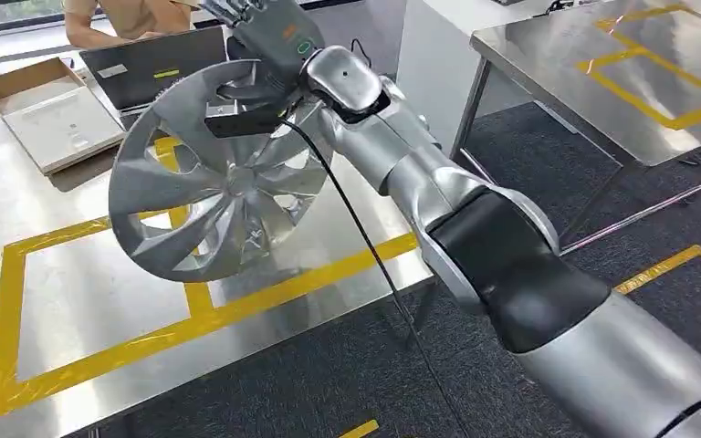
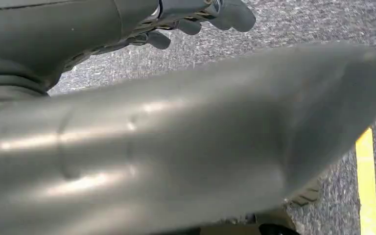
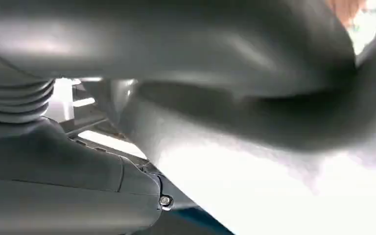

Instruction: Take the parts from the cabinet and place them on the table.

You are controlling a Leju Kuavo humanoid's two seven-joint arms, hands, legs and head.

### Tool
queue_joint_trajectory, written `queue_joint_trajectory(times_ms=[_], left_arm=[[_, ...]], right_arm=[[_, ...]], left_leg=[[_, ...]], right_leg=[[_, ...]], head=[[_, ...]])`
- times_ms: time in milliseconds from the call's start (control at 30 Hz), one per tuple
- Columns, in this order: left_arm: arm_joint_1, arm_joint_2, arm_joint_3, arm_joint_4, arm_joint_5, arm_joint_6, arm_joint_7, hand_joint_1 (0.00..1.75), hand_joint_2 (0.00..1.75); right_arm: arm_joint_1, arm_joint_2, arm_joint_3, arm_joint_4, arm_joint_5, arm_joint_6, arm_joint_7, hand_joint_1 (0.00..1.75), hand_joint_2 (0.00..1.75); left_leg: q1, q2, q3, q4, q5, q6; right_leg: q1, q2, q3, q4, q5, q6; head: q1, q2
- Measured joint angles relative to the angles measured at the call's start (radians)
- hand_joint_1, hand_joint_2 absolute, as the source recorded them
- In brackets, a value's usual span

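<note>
Over the steel worktop the right hand reaches out at the end of its silver arm, and it has the wheel cover gripped at the upper rim, thumb hooked over the edge, darker fingers showing above the wrist. That silver wheel cover hangs tilted, face toward the camera, spokes fanning out, held up above the worktop rather than lying on it; its lower edge sits over the yellow tape that marks out rectangles on the steel. A black cable trails down from the wrist along the arm.

From the right wrist view, it's a blur of grey, the ribbed cover and the thumb pressed up against a pale curved surface, too close to read more.

Down at the left wrist view, the left hand hangs over dark grey carpet, thick thumb across the picture, darker fingers curled in loosely, nothing in them.

Further back on the worktop, an open flat cardboard box with a pale sheet inside, and beside it a laptop with a person leaning behind it. Off to the right, well apart, a second steel table with its own yellow tape, standing on dark carpet floor
</note>
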Motion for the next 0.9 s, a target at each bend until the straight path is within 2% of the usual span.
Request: queue_joint_trajectory(times_ms=[100, 167, 267, 400, 467, 500, 700, 800, 900], left_arm=[[0.001, -0.006, -0.010, 0.000, -0.007, -0.015, 0.000, 0.00, 0.00], [0.001, -0.009, -0.016, 0.002, -0.010, -0.024, 0.002, 0.00, 0.00], [0.003, -0.011, -0.021, 0.006, -0.010, -0.023, 0.005, 0.00, 0.00], [0.004, -0.011, -0.021, 0.008, -0.011, -0.023, 0.009, 0.00, 0.00], [0.004, -0.011, -0.022, 0.010, -0.018, -0.020, 0.026, 0.00, 0.00], [0.004, -0.011, -0.022, 0.010, -0.021, -0.016, 0.039, 0.00, 0.00], [0.010, -0.011, -0.036, 0.011, -0.048, -0.014, 0.055, 0.00, 0.00], [0.010, -0.012, -0.038, 0.012, -0.043, -0.014, 0.035, 0.00, 0.00], [0.010, -0.012, -0.038, 0.014, -0.039, -0.015, 0.021, 0.00, 0.00]], right_arm=[[-0.026, 0.005, 0.025, 0.034, 0.040, 0.098, 0.029, 0.00, 0.00], [-0.038, 0.007, 0.048, 0.068, 0.080, 0.194, 0.081, 0.00, 0.00], [-0.037, 0.007, 0.067, 0.097, 0.090, 0.227, 0.134, 0.00, 0.00], [-0.037, 0.004, 0.077, 0.119, 0.093, 0.247, 0.152, 0.00, 0.00], [-0.038, 0.000, 0.084, 0.128, 0.111, 0.283, 0.164, 0.00, 0.00], [-0.037, -0.004, 0.096, 0.134, 0.122, 0.295, 0.149, 0.00, 0.00], [-0.013, -0.037, 0.147, 0.147, 0.148, 0.252, 0.093, 0.00, 0.00], [0.010, -0.048, 0.197, 0.148, 0.146, 0.182, 0.085, 0.00, 0.00], [0.024, -0.052, 0.217, 0.149, 0.140, 0.156, 0.085, 0.00, 0.00]], left_leg=[[0.000, 0.000, 0.000, 0.000, 0.000, 0.000], [0.001, 0.000, 0.001, 0.000, 0.000, 0.000], [0.001, 0.000, 0.001, 0.000, 0.000, 0.000], [0.001, 0.001, 0.002, 0.000, 0.000, 0.000], [0.001, 0.002, 0.003, 0.000, 0.000, -0.001], [0.001, 0.001, 0.003, 0.000, 0.000, -0.001], [0.001, 0.001, 0.003, 0.000, 0.000, -0.001], [0.001, 0.003, 0.004, 0.000, 0.000, -0.001], [0.001, 0.004, 0.004, 0.000, 0.000, -0.001]], right_leg=[[0.000, 0.000, 0.000, 0.000, 0.000, 0.000], [0.001, 0.000, 0.001, 0.000, 0.000, 0.000], [0.000, 0.000, 0.001, 0.000, 0.000, 0.000], [0.000, 0.001, 0.001, 0.000, 0.000, 0.000], [0.000, 0.001, 0.001, 0.000, 0.000, 0.000], [0.000, 0.001, 0.002, 0.000, 0.000, 0.000], [0.001, 0.001, 0.002, 0.000, 0.000, 0.000], [0.001, 0.002, 0.002, 0.000, 0.000, 0.000], [0.001, 0.002, 0.002, 0.000, 0.000, 0.000]], head=[[0.000, 0.000], [0.000, 0.000], [0.000, 0.000], [0.000, 0.000], [0.000, 0.000], [0.000, 0.000], [0.000, 0.000], [0.000, 0.000], [0.000, 0.000]])
